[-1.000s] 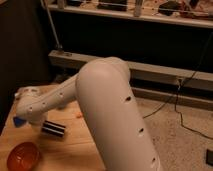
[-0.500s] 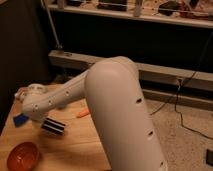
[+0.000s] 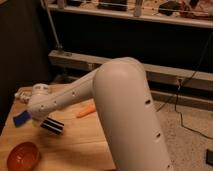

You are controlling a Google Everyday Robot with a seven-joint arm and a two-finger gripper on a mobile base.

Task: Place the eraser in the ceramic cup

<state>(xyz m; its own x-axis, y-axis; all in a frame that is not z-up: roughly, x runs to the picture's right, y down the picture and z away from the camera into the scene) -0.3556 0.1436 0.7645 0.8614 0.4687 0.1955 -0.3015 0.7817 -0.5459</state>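
Note:
The eraser (image 3: pixel 52 126), a black block with thin white stripes, hangs tilted just above the wooden table (image 3: pixel 85 145) at the left. My gripper (image 3: pixel 44 120) sits at the end of the white arm right on it and looks shut on its left end; the wrist hides the fingers. The ceramic cup (image 3: pixel 40 90) can't be clearly made out.
An orange bowl (image 3: pixel 22 156) sits at the front left corner. A flat blue piece (image 3: pixel 21 119) lies left of the gripper. A carrot (image 3: pixel 86 111) lies mid-table. The arm's big white elbow (image 3: pixel 130 115) fills the right foreground. Cables trail on the floor at right.
The arm's elbow has swung a little right and nearer the camera. The eraser has risen slightly with the gripper and otherwise stays in about the same place.

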